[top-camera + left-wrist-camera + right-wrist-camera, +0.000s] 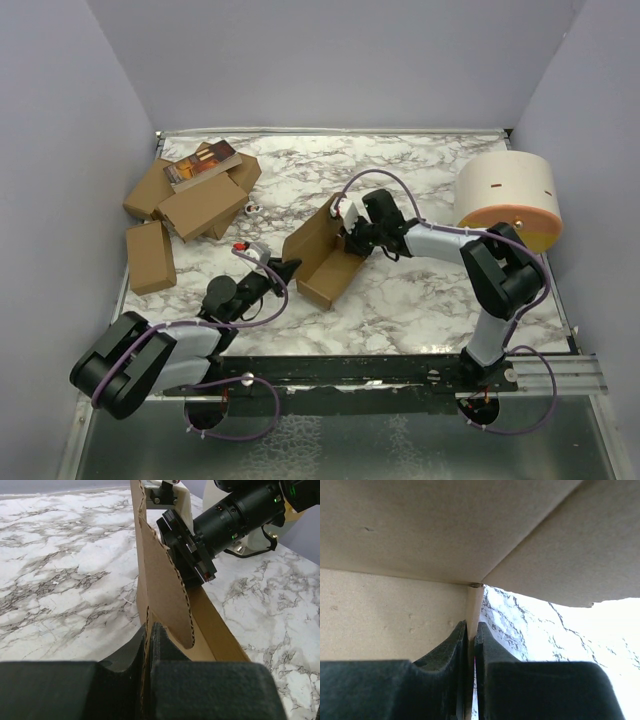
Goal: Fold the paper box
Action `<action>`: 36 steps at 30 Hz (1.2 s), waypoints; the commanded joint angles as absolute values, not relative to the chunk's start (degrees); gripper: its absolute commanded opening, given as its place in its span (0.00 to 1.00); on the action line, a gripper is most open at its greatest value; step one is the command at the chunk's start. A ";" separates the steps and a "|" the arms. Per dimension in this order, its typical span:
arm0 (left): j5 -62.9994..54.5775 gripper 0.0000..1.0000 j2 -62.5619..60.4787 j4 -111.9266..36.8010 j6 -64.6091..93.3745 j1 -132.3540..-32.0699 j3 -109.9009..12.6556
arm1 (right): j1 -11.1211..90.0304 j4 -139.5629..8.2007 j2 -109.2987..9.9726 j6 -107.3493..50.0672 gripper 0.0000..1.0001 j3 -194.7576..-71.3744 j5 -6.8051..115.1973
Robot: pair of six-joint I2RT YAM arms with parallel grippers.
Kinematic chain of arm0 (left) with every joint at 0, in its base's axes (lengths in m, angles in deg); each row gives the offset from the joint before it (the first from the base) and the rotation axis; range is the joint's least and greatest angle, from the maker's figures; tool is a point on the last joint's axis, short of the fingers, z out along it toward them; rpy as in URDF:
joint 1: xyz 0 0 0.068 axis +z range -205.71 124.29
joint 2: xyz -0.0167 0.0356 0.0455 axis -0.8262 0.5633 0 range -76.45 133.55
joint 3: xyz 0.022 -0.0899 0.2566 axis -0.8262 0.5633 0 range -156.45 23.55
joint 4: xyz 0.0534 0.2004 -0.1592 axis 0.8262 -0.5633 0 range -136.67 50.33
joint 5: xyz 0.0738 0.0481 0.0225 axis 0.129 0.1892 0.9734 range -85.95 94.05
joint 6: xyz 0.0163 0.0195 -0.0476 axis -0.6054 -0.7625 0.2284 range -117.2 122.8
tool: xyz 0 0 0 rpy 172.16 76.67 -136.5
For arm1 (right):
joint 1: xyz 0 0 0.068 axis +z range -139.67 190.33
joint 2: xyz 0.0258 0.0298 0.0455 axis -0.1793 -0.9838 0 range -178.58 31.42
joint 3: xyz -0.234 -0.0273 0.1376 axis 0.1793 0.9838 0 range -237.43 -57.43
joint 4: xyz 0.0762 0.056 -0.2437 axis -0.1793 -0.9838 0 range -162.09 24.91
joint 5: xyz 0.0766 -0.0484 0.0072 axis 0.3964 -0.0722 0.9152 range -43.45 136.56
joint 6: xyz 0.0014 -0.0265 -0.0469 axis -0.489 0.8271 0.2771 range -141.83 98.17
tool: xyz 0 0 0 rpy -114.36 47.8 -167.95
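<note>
The paper box (pixel 322 258) is a brown cardboard carton, half formed, standing open in the middle of the marble table. One long wall stands upright along its left side. My left gripper (pixel 289 269) is shut on the near end of that wall; in the left wrist view the black fingers (pixel 162 642) pinch the wavy cut edge of the box (pixel 160 580). My right gripper (pixel 349 226) is shut on the far end. In the right wrist view its fingers (pixel 455 645) clamp a thin cardboard edge below the box's panels (pixel 420 540).
A heap of brown cartons (pixel 195 200) lies at the back left with a printed book-like packet (pixel 200 163) on top. One carton (pixel 150 255) lies apart near the left edge. A large white cylinder with an orange rim (pixel 507 200) stands at the right.
</note>
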State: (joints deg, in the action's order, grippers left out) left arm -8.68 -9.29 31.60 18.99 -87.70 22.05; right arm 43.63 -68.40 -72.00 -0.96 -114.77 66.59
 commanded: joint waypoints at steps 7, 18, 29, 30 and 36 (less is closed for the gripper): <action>-5.90 0.00 -6.28 36.35 19.44 -88.71 21.16 | 44.42 -69.46 -69.44 2.69 0.26 -115.79 61.92; -4.39 0.00 -6.50 36.36 18.36 -89.20 21.32 | 44.34 -69.90 -66.90 3.10 0.33 -115.26 60.64; -3.75 0.00 -6.27 36.10 16.63 -90.37 20.35 | 43.42 -70.96 -65.93 3.22 0.37 -115.18 63.54; -3.55 0.00 -6.35 36.03 16.44 -90.53 20.32 | 43.46 -71.06 -65.98 3.79 0.37 -114.98 63.61; -2.64 0.00 -6.40 35.00 15.76 -91.11 20.00 | 43.46 -72.65 -67.03 5.71 0.37 -114.73 62.22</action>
State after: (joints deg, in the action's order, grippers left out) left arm -4.27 -6.45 33.98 17.00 -90.43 21.04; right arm 43.69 -71.70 -66.99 3.80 -114.77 62.65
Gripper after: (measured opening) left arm 0.019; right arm 0.372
